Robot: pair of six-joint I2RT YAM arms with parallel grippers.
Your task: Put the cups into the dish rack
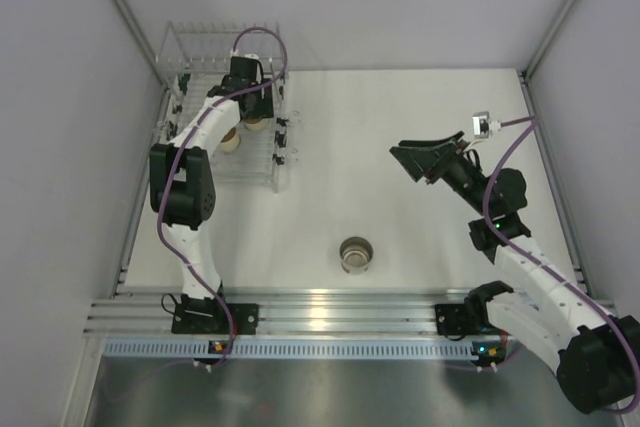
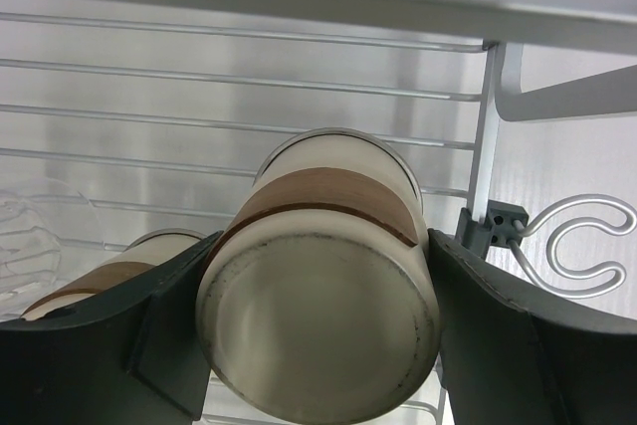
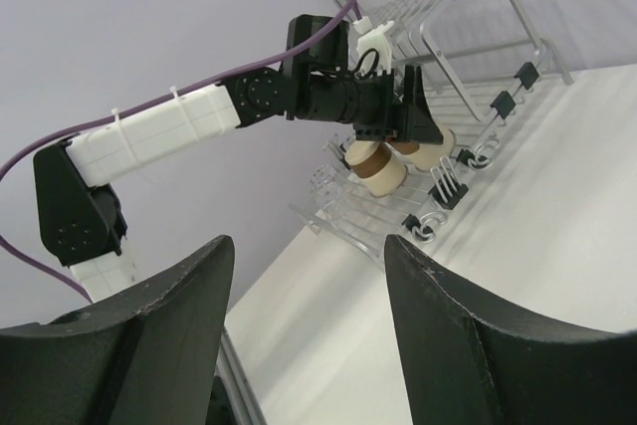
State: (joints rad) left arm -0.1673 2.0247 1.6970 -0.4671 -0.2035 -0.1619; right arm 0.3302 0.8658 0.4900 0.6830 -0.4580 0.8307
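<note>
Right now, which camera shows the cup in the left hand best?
The left wrist camera: the cup fills the picture, brown band and bottom clear. The top camera mostly hides it under the arm; the right wrist camera shows it tiny, far off.

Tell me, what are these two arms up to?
They are loading cups into a rack. The left pincer grips a brown-banded cream cup inside the metal dish rack, right beside a second cream cup already lying there. The right pincer is open and empty, held above the table. One shiny-lined cup stands alone on the table, not yet loaded.
</note>
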